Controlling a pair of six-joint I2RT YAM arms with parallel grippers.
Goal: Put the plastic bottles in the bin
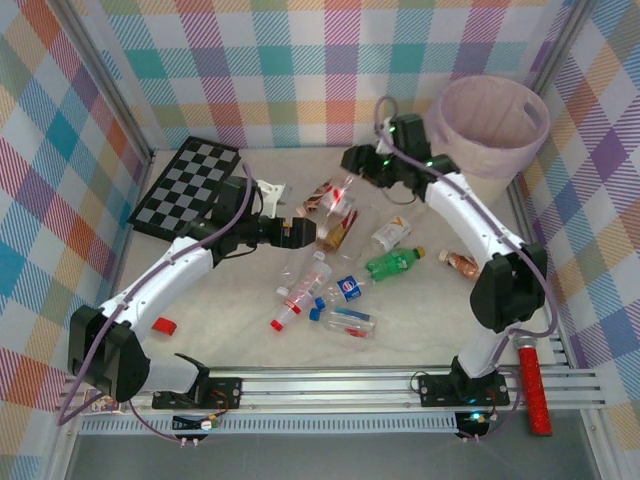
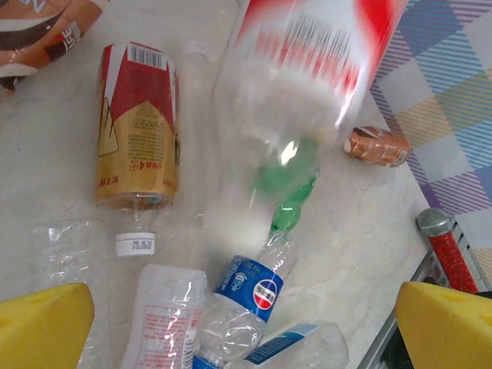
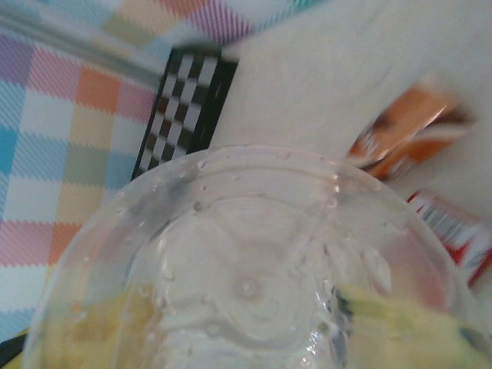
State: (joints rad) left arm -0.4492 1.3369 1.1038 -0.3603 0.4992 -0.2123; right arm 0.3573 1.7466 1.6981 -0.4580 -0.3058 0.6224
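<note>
My right gripper (image 1: 350, 172) pinched a clear plastic bottle (image 1: 338, 196) over the far middle of the table (image 1: 230, 340). In its wrist view the yellow fingers (image 3: 403, 323) pressed in on either side of the bottle's round, see-through base, which was dimpled at the centre and beaded with droplets.

My left gripper (image 1: 303, 232) hung spread wide with nothing in it. Its own yellow fingers (image 2: 42, 327) sat at the lower corners of the wrist view, and the held bottle's red-and-white barcoded label showed as a blur beyond them.

The other bottles lay on their sides on the pale, marbled tabletop. Among them were a glossy green bottle (image 1: 395, 262), a gold-and-red labelled bottle (image 2: 138, 127) with a white cap, a crumpled blue-labelled bottle (image 2: 257, 288) and a small brown bottle (image 1: 460, 262).

The round cream bin (image 1: 490, 160), with a pale pink liner folded over its rim, stood upright in the far right corner, apart from the held bottle. A checkerboard (image 1: 190, 185) lay flat at the far left.
</note>
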